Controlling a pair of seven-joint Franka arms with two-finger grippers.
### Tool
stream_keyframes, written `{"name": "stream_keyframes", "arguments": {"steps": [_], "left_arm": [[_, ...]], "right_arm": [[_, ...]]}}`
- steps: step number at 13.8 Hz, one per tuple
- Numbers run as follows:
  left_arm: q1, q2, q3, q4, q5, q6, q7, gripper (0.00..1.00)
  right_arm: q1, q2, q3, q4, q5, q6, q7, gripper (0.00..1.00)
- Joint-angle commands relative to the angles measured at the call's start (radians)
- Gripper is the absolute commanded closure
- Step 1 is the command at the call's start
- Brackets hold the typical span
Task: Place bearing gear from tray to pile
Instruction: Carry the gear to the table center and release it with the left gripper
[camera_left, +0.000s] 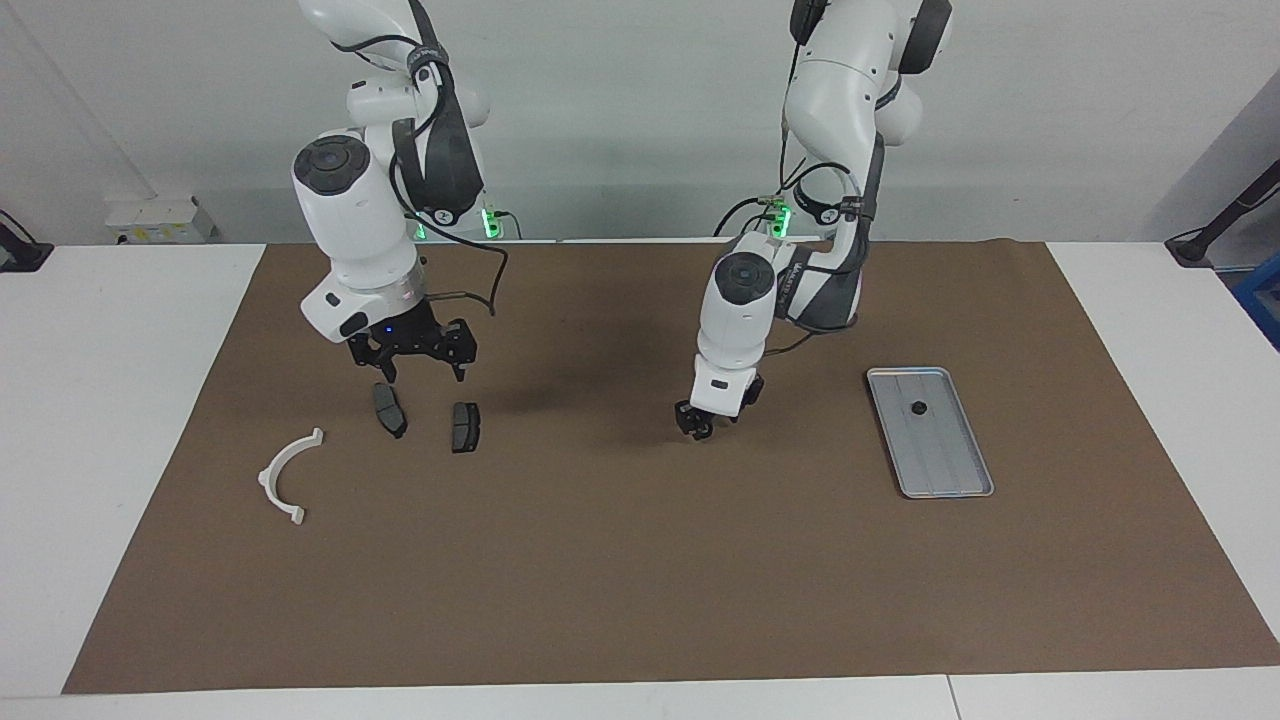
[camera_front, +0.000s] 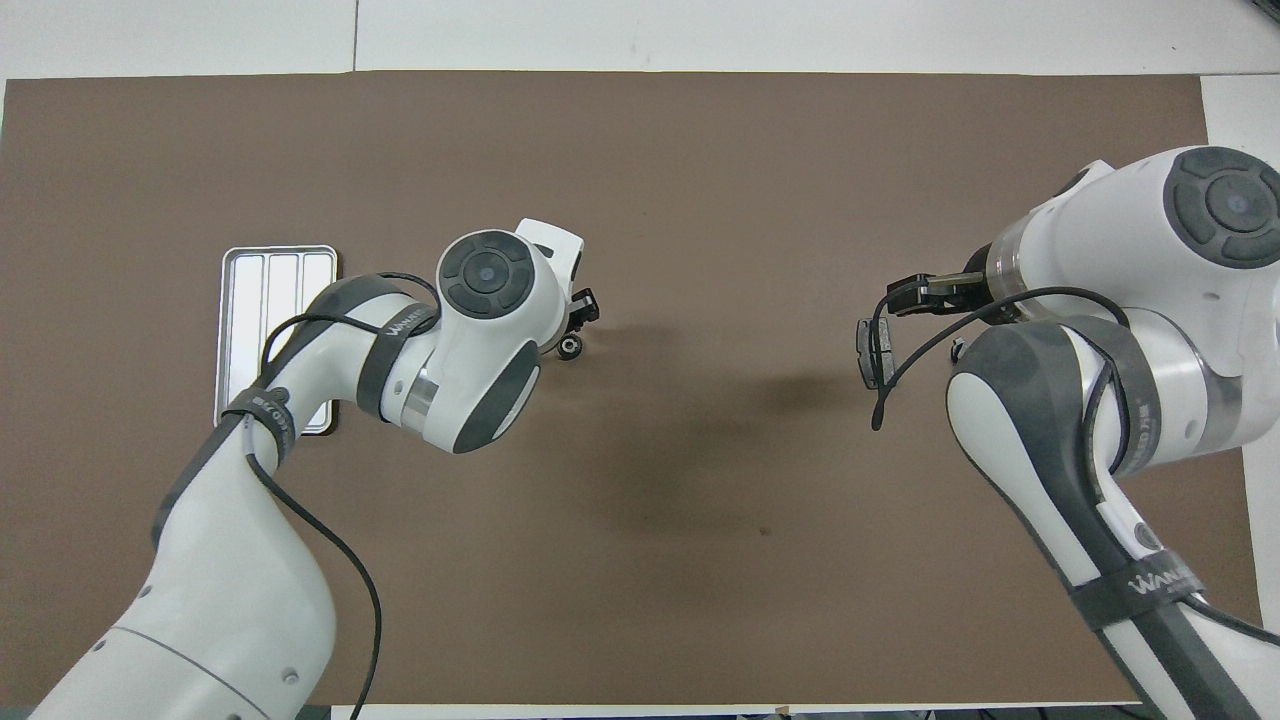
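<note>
The silver tray (camera_left: 948, 470) (camera_front: 268, 285) lies toward the left arm's end of the brown mat, and a small black bearing gear (camera_left: 917, 407) rests on it. My left gripper (camera_left: 697, 422) (camera_front: 578, 325) hangs low over the middle of the mat, fingers apart. A small round dark part (camera_front: 570, 347) shows just under it; I cannot tell whether it touches the mat. The pile is a white half-ring bracket (camera_left: 288, 475) and two dark pads (camera_left: 389, 410) (camera_left: 465, 426). My right gripper (camera_left: 418, 368) (camera_front: 903, 296) waits open over the pads.
The brown mat (camera_left: 640, 580) covers most of the white table. Cables hang from both arms. In the overhead view the left forearm covers part of the tray, and the right arm hides most of the pile.
</note>
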Motion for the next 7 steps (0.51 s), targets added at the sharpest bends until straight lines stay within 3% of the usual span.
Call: {"name": "stream_keyframes", "arguments": {"steps": [1, 4, 7], "left_arm": [[0.133, -0.227, -0.004, -0.219, 0.010, -0.020, 0.269, 0.00], [0.317, -0.248, -0.004, -0.266, 0.010, -0.006, 0.593, 0.00], [0.448, -0.232, -0.004, -0.261, 0.010, 0.035, 0.764, 0.23]], "right_arm": [[0.031, 0.003, 0.001, 0.006, 0.024, 0.013, 0.023, 0.00], [0.146, 0.054, 0.001, 0.078, 0.023, -0.005, 0.234, 0.00], [0.265, 0.138, 0.001, 0.173, 0.023, -0.005, 0.459, 0.00]]}}
